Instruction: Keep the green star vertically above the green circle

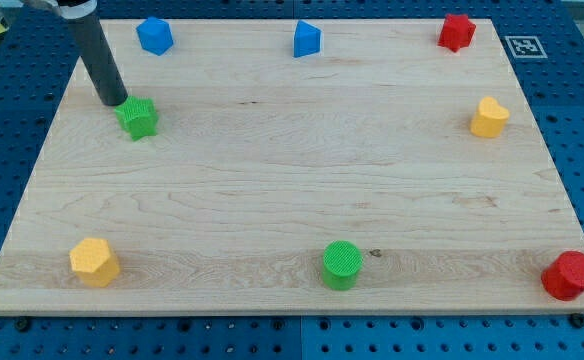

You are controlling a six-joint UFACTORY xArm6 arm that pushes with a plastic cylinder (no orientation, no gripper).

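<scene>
The green star point(138, 117) lies on the wooden board near the view's upper left. The green circle point(342, 264) stands near the view's bottom edge, a little right of the middle, far to the right of and below the star. My tip point(114, 101) is at the end of the dark rod that comes down from the view's top left. It sits just up and left of the green star, touching it or nearly so.
A blue block point(155, 35) and a blue block point(307, 39) sit along the top edge, with a red block point(457, 31) at the top right. A yellow heart point(489, 117) is at the right, a yellow hexagon point(94, 262) at the bottom left, a red block point(570, 275) at the bottom right.
</scene>
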